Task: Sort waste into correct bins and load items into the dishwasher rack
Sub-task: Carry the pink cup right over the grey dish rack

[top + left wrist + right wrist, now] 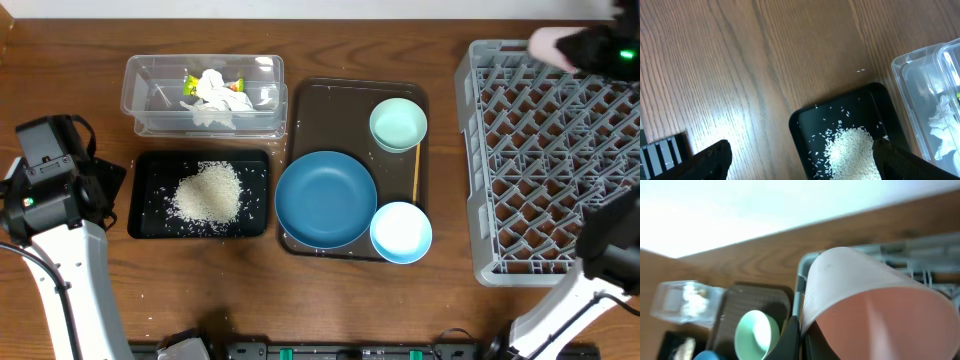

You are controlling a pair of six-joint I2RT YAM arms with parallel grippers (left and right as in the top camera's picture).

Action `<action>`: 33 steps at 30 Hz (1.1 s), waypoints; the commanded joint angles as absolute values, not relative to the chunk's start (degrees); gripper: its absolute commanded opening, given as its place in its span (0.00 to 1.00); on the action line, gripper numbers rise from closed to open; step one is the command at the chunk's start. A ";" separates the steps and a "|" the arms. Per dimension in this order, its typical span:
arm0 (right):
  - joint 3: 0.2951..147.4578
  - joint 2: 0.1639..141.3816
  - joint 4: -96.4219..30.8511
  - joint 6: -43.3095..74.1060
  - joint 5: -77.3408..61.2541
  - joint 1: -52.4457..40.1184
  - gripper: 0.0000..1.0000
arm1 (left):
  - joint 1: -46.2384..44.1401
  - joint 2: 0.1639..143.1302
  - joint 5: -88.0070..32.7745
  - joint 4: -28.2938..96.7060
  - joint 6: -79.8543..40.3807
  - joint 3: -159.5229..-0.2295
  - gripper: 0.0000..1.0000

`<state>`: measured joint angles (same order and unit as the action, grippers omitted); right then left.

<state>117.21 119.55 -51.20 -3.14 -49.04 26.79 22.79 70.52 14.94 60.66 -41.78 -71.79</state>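
Note:
My right gripper point(567, 47) is shut on the rim of the pink cup point(543, 43), holding it tilted above the far left corner of the grey dishwasher rack point(545, 170). In the right wrist view the pink cup point(865, 295) fills the frame beside my pinched fingers point(792, 340). The left gripper point(801, 152) hangs wide open and empty over the table by the black tray point(800, 125) holding the rice point(850, 152). The clear tub point(135, 95) holds the tissue point(215, 95) and the wrapper point(190, 82).
A brown serving tray point(320, 100) in the middle carries the blue plate point(325, 198), the light-blue bowl point(401, 231), the mint-green bowl point(398, 123) and the chopstick point(416, 172). A few stray rice grains point(860, 70) lie on the wood.

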 commanded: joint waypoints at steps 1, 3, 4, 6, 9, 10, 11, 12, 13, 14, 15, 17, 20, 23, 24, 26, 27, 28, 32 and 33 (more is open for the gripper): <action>114.39 118.30 -51.09 -11.90 -65.39 29.91 0.01 | 23.03 70.67 15.22 60.86 -41.87 -71.72 0.92; 111.77 118.30 -50.24 -14.98 -68.05 31.22 0.01 | 23.03 70.67 15.22 60.86 -41.89 -71.72 0.92; 109.97 118.30 -48.80 -15.53 -68.90 31.68 0.01 | 23.03 70.67 15.22 60.86 -41.87 -71.72 0.92; 106.30 118.30 -44.58 -15.46 -70.35 32.34 0.01 | 23.03 70.67 15.22 60.86 -41.87 -71.75 0.92; 100.75 118.30 -36.45 -13.47 -71.64 32.93 0.01 | 23.03 70.67 15.22 60.86 -41.87 -71.72 0.92; 98.63 118.30 -32.75 -11.35 -71.61 33.10 0.01 | 23.03 70.67 15.22 60.86 -41.89 -71.72 0.92; 97.19 118.30 -29.98 -9.47 -71.61 33.28 0.01 | 23.03 70.67 15.22 60.86 -41.87 -71.72 0.92; 95.72 118.30 -27.09 -7.27 -71.61 33.47 0.01 | 23.03 70.67 15.22 60.86 -41.87 -71.72 0.92; 94.61 118.30 -24.86 -5.85 -71.55 33.67 0.01 | 23.03 70.67 15.22 60.86 -41.87 -71.72 0.92; 93.32 118.30 -22.65 -4.32 -71.35 33.93 0.01 | 23.03 70.67 15.22 60.86 -41.87 -71.75 0.92; 92.66 118.30 -21.91 -3.86 -71.29 34.22 0.01 | 23.03 70.67 15.22 60.86 -41.87 -71.72 0.92; 91.46 118.32 -21.85 -3.88 -69.58 34.74 0.01 | 23.03 70.67 15.22 60.86 -41.89 -71.72 0.92; 89.67 118.32 -21.87 -3.86 -66.32 35.44 0.01 | 23.03 70.67 15.22 60.86 -41.87 -71.72 0.92; 88.23 118.32 -22.11 -3.57 -64.14 36.25 0.01 | 23.03 70.67 15.22 60.86 -41.87 -71.72 0.92; 88.01 118.32 -22.31 -2.92 -62.81 36.49 0.01 | 23.03 70.67 15.22 60.86 -41.87 -71.72 0.92; 87.92 118.32 -23.35 -0.78 -57.80 36.95 0.01 | 23.03 70.67 15.22 60.86 -41.87 -71.72 0.92; 87.92 118.32 -23.86 -0.38 -56.01 37.15 0.01 | 23.03 70.67 15.22 60.86 -41.87 -71.72 0.92; 87.92 118.32 -24.45 -0.43 -54.50 37.32 0.01 | 23.03 70.67 15.22 60.86 -41.87 -71.72 0.92; 87.90 118.32 -25.76 -1.15 -52.82 37.89 0.01 | 23.03 70.67 15.22 60.86 -41.87 -71.72 0.92; 87.90 118.32 -25.80 -1.15 -52.69 38.00 0.01 | 23.03 70.67 15.22 60.86 -41.87 -71.72 0.92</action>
